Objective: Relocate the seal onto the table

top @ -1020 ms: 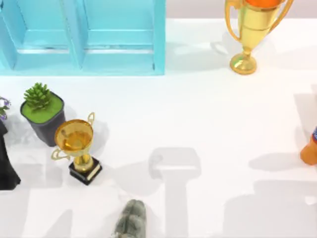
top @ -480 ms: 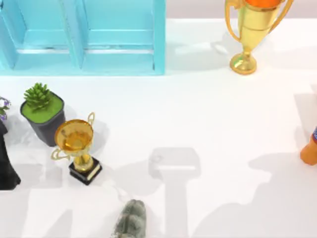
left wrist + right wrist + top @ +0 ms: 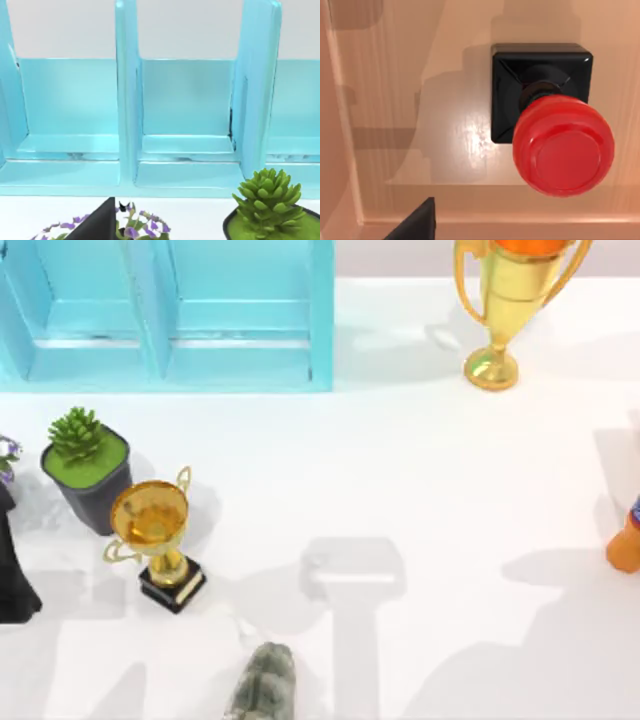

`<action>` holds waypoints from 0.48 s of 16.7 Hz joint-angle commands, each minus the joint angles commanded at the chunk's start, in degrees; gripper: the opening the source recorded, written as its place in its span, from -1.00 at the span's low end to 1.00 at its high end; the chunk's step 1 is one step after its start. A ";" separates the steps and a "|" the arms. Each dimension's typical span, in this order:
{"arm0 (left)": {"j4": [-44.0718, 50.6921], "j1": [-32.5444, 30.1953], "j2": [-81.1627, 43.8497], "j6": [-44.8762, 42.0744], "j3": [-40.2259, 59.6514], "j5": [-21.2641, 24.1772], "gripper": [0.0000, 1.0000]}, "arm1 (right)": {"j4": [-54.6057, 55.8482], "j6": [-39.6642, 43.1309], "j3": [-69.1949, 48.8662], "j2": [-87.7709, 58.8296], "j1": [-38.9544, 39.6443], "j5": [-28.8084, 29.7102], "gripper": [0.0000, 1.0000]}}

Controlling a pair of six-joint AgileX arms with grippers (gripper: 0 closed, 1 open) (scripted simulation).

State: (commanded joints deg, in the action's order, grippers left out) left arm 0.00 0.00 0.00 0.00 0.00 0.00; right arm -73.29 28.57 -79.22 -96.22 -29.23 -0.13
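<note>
The seal (image 3: 547,132) stands upright on a light wooden surface (image 3: 435,115) in the right wrist view, its red round knob above the black square base, near a raised wooden edge. A dark fingertip of the right gripper (image 3: 415,222) shows at the frame border, apart from the seal; whether its fingers are spread or pressed together cannot be told. In the left wrist view, a dark fingertip of the left gripper (image 3: 97,222) sits in front of a purple-flowered plant (image 3: 135,227), facing the light-blue cabinet (image 3: 185,100), with a green succulent in a dark pot (image 3: 267,205) beside it; its finger state also cannot be told. In the top view, the table (image 3: 420,470) carries the cabinet, the succulent, a small gold trophy on a black base (image 3: 155,535), a tall gold trophy (image 3: 505,310), and a grey-green lump (image 3: 265,685).
</note>
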 joint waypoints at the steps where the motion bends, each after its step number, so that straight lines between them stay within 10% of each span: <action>1: 0.00 0.00 0.00 0.00 0.00 0.00 1.00 | 1.94 -0.03 1.69 -0.40 0.01 0.00 1.00; 8: 0.00 0.00 0.00 0.00 0.00 0.00 1.00 | 19.36 -0.13 15.07 -3.92 0.08 0.01 1.00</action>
State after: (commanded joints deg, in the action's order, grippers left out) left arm 0.00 0.00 0.00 0.00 0.00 0.00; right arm -53.94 28.44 -64.14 -100.13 -29.16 -0.13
